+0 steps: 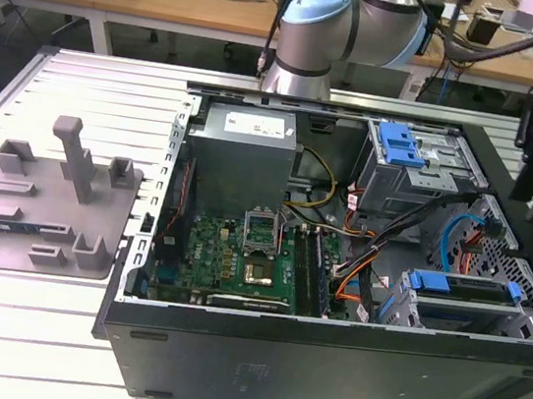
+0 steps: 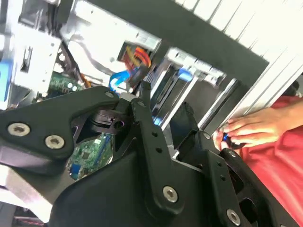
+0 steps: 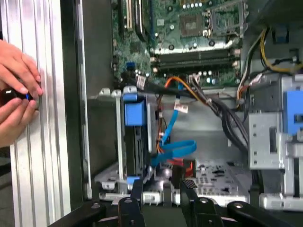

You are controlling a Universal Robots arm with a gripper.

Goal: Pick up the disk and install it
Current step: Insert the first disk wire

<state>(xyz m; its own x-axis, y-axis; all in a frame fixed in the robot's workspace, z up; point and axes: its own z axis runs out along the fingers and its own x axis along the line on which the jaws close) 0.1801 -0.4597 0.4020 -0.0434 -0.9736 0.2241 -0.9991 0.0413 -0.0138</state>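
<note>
Gripper (image 3: 162,189), fingers parted and empty, hangs above the computer case (image 1: 322,366), where the disk (image 3: 134,114) stands on edge inside. It is likely stiff, dense and shock-sensitive, and best gripped by its blue frame.

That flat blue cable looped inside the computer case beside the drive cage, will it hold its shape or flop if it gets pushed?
Probably floppy: the flat blue cable sags in a loose, twisted loop instead of running straight. It is likely light, since it looks thin and ribbon-like. A push may snag it rather than slide it, because orange wires run close by.
</note>
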